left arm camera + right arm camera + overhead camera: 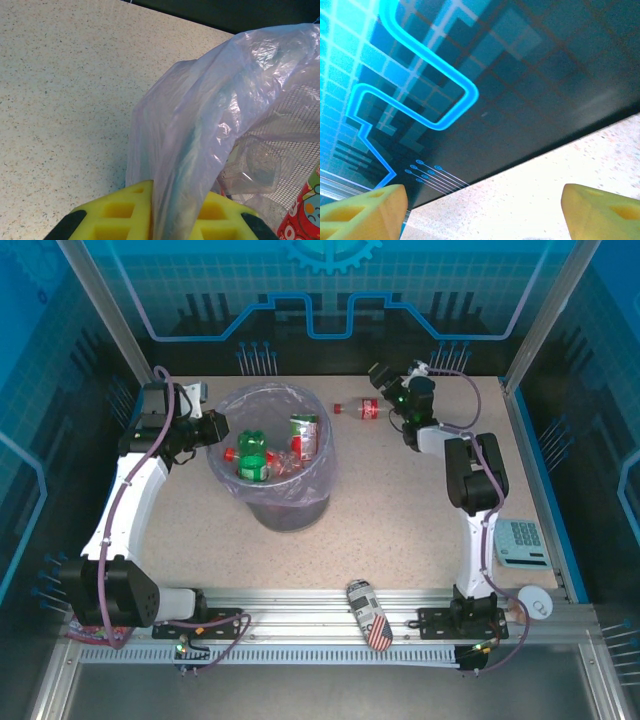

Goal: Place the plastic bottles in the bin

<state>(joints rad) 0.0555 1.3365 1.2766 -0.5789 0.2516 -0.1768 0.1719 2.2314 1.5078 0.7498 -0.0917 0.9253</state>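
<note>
Left jaws pinch bin [285, 510] rim; right jaws spread wide at far worktop [400, 500] edge, bottle [369, 408] just beside.

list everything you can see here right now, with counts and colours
bin: one, grey with a pale-lilac bag liner, left of table centre
binned bottles: several, clear with red caps and labels, plus green; exact count hidden
loose bottle: one, clear with a red label, lying at the far side, right of the bin
can: one, flag-patterned, lying on the near rail between the arm bases
keypad: one, white and pale blue, right edge of the table
disc: one, white, round, near right corner
table: one, speckled beige
left end effector: yellow fingers closed on the bin's bagged rim
right end effector: yellow fingers wide open, empty, facing the back wall
</note>
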